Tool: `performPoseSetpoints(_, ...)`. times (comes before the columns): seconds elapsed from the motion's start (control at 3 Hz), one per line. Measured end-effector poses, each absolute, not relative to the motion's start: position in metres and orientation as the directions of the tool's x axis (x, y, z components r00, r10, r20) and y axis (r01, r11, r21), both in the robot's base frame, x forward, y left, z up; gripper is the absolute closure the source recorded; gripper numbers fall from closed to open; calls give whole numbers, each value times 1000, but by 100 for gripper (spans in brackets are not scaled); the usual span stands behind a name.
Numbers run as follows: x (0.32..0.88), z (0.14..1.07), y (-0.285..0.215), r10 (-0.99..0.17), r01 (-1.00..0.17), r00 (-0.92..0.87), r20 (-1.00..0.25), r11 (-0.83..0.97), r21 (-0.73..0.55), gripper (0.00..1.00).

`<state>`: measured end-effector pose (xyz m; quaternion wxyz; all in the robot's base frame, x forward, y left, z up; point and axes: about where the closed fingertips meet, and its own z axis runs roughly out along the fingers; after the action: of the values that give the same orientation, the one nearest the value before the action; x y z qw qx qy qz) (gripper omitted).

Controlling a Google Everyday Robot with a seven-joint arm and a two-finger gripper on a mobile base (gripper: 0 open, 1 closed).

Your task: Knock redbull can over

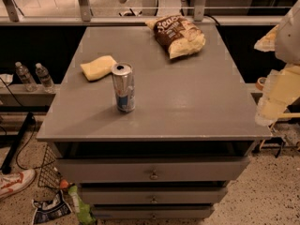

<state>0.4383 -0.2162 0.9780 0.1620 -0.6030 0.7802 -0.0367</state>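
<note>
The redbull can (123, 88) stands upright on the grey cabinet top (187, 102), left of the middle and towards the front. It is slim and silver with a blue panel low down, and its pull-tab top faces the camera. My arm comes in at the right edge of the view, and my gripper (268, 110) hangs beside the cabinet's right front corner. It is far to the right of the can and touches nothing.
A yellow sponge (97, 67) lies just behind and left of the can. A brown chip bag (179, 34) lies at the back. Two water bottles (33, 77) stand on a low ledge to the left. Drawers (153, 170) are below, with a shoe (14, 182) and litter on the floor.
</note>
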Motion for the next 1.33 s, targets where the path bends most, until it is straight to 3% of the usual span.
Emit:
performPoseSetpoints(0.33, 438, 978, -216, -953, -929, -220, -209, 270, -253, 0)
performPoseSetpoints(0.67, 459, 967, -191, -939, -940, -168, -300, 245, -238, 0)
performPoseSetpoints(1.33, 513, 925, -100, -772, -965, -40, -634, 193, -175, 0)
